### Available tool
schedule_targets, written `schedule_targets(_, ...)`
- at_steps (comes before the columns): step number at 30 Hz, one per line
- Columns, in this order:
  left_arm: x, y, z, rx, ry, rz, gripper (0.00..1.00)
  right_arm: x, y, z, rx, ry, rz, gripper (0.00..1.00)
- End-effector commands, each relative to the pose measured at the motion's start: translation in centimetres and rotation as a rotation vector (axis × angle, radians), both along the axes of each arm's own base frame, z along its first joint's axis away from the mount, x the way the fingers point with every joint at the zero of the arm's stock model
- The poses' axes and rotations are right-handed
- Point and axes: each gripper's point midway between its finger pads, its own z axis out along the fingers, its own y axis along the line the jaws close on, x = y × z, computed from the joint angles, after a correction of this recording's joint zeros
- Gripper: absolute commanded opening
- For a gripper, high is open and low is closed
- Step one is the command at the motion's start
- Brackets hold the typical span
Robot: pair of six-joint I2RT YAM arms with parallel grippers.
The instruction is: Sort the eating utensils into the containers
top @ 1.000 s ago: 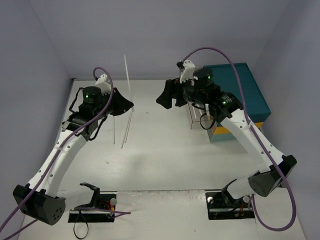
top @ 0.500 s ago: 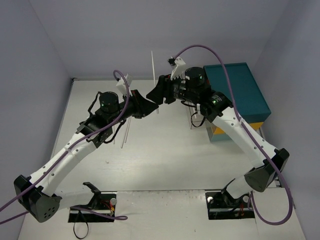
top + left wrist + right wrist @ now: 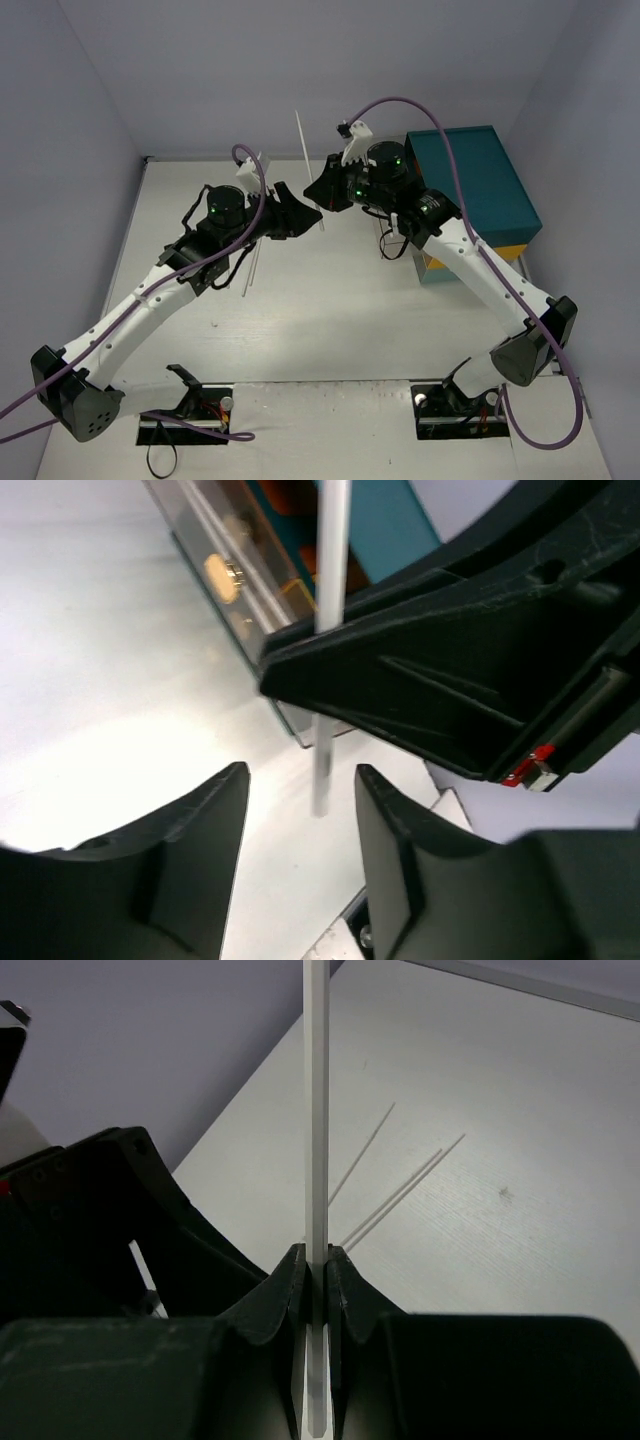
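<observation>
A slim white stick-like utensil (image 3: 308,165) stands nearly upright in the air over the table's far middle. My right gripper (image 3: 322,192) is shut on it; in the right wrist view the stick (image 3: 316,1110) runs straight up from between the pinched jaws (image 3: 316,1260). My left gripper (image 3: 306,216) sits just left of it and is open. In the left wrist view the stick's lower end (image 3: 323,770) hangs free between the spread jaws (image 3: 300,785), under the right gripper's black fingers (image 3: 430,680). A clear container (image 3: 394,238) stands beside the teal chest.
Thin sticks (image 3: 250,272) lie on the table left of centre, also visible in the right wrist view (image 3: 400,1195). The big teal chest (image 3: 480,180) with a yellow band stands at the right back. The clear box (image 3: 235,580) is just right of the grippers' fingers.
The left gripper brought the white stick rightward to the right gripper. The right jaws closed on the stick, and the left jaws opened off it.
</observation>
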Motion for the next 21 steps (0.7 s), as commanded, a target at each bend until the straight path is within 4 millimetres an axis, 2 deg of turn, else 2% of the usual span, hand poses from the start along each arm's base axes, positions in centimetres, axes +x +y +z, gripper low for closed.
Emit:
schedule_targets(1,0.6,2.9,-0.4,0.131,-0.036,0.113,0.58,1.9,-4.3,2.1,-0.038,-0.112,-0.131,0.00)
schedule_targets(3,1.0,5.5,-2.5,0.248,0.010,0.208,0.64,3.5,-7.4,1.1,-0.113,-0.107,-0.216,0.00)
schedule_targets(5,1.5,8.3,-4.4,0.347,0.060,0.295,0.67,4.8,-10.4,0.0,-0.196,-0.105,-0.303,0.00)
schedule_targets(7,2.2,11.8,-6.2,0.432,0.127,0.395,0.68,6.6,-14.3,-1.4,-0.272,-0.079,-0.422,0.00)
schedule_targets(8,1.9,12.9,-7.4,0.476,0.166,0.407,0.69,7.0,-15.6,-2.3,-0.318,-0.061,-0.459,0.00)
schedule_targets(11,1.8,17.6,-10.5,0.584,0.297,0.497,0.69,8.0,-19.5,-4.8,-0.459,-0.010,-0.561,0.00)
schedule_targets(12,1.7,17.7,-11.0,0.594,0.310,0.497,0.69,8.3,-19.8,-5.2,-0.474,-0.003,-0.576,0.00)
schedule_targets(14,1.5,20.2,-13.1,0.651,0.369,0.533,0.69,8.9,-21.1,-7.2,-0.536,0.039,-0.610,0.00)
schedule_targets(16,1.4,21.5,-14.4,0.685,0.400,0.549,0.69,9.5,-21.7,-8.9,-0.580,0.069,-0.627,0.00)
schedule_targets(21,1.7,22.7,-16.7,0.745,0.460,0.546,0.69,10.8,-22.3,-11.7,-0.670,0.114,-0.633,0.00)
